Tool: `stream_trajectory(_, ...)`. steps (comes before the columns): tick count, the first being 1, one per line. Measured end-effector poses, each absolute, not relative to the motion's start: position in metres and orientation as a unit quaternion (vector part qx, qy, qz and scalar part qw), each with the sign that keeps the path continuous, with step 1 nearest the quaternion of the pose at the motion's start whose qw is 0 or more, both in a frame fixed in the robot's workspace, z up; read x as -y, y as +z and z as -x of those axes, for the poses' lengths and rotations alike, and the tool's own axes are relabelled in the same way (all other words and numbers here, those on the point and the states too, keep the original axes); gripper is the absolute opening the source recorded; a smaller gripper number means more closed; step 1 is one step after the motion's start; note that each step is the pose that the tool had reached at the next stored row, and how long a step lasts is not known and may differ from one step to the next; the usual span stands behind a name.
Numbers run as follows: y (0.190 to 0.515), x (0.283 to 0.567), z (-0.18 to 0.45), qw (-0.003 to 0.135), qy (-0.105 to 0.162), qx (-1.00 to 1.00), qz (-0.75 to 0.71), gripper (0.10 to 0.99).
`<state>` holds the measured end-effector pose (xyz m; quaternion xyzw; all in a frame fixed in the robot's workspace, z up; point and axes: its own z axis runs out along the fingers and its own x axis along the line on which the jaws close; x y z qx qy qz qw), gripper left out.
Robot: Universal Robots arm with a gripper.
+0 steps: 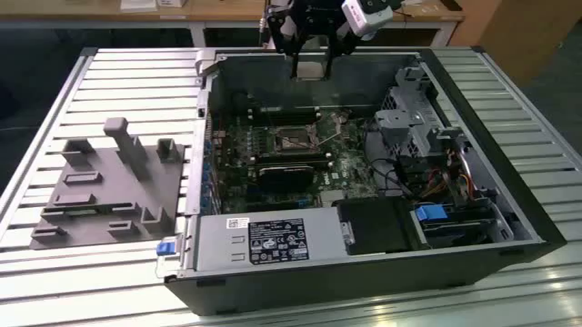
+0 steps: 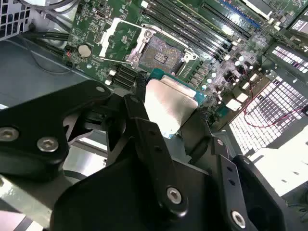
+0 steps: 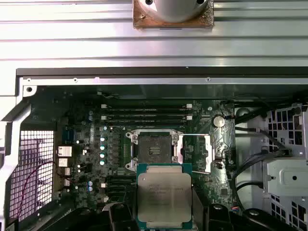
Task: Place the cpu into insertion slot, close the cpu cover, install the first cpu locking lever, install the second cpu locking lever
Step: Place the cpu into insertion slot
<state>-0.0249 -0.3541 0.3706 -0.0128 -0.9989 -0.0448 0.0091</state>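
Note:
My gripper [image 1: 312, 60] hangs above the far side of the open computer case, shut on the cpu [image 1: 311, 70]. The cpu is a flat square chip with a silver top [image 3: 164, 195], pinched between two black fingers [image 2: 144, 130]. Below it on the green board lies the insertion slot [image 3: 153, 148], a square socket with a dark centre [image 2: 161, 54], open and bare. The cpu cover [image 3: 196, 153], a thin silver frame, is flipped open beside the socket [image 2: 115, 38]. In the exterior view the insertion slot [image 1: 293, 139] sits about straight below the gripper.
A dark round-edged fan block [image 1: 282, 177] sits near the socket, with long black memory slots [image 3: 144, 113] on the socket's other side. A power supply [image 1: 272, 242] and a drive cage [image 1: 418, 129] fill the case's near and right parts. A grey fixture [image 1: 109, 191] lies outside, at the exterior view's left.

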Motion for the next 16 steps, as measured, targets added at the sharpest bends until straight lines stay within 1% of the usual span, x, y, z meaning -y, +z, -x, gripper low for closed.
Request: stream_trajectory(16,0.366,0.3542,0.0251,0.009,-0.044,0.999,0.013,0.537)
